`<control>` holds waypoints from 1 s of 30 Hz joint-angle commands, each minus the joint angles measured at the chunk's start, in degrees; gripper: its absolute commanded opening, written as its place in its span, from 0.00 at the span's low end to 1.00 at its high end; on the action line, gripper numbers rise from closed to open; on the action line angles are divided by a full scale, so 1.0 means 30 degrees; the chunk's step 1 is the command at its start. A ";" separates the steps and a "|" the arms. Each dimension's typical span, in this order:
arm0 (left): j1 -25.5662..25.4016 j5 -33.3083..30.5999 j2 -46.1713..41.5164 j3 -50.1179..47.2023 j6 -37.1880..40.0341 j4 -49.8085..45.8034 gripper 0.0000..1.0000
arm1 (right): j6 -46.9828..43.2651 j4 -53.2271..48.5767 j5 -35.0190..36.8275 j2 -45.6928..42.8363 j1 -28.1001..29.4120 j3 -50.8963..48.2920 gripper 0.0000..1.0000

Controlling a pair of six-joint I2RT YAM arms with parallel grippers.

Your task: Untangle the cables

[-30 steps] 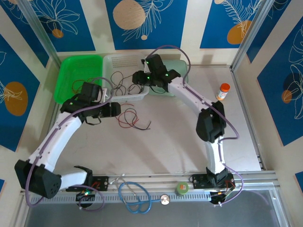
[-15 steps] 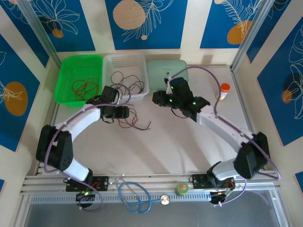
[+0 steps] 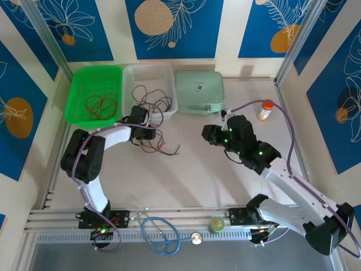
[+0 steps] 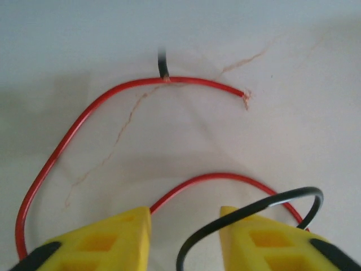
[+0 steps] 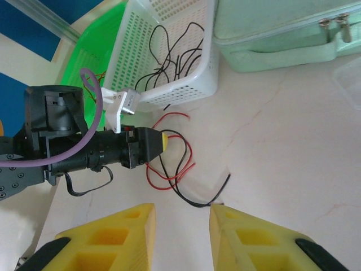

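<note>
Cables (image 3: 160, 145): a small red-and-black tangle lies loose on the worktop (image 3: 197, 175), on the near side of the white basket (image 3: 174, 96).

Left wrist view: a red cable (image 4: 107, 101) loops out ahead. Its near bend runs into the finger gap. A black cable (image 4: 254, 206) arcs over the right finger and dips into the same gap.

Left hand (image 4: 185, 220): low at the tangle, fingers apart, nothing pinched yet.

Right hand (image 5: 181, 212): apart, empty, well right of the tangle.

Judgement: both colours sit in the gap, so closing here risks taking both. Shift until one strand alone lies between the pads, then close and lift slowly. If both rise, pin the other strand with the right hand.
</note>
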 commanded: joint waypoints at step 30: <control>-0.3242 -0.1569 -0.9044 0.5682 0.2194 -1.0509 0.00 | 0.2359 -0.0432 -0.0526 -0.2618 -0.0584 -0.1672 0.30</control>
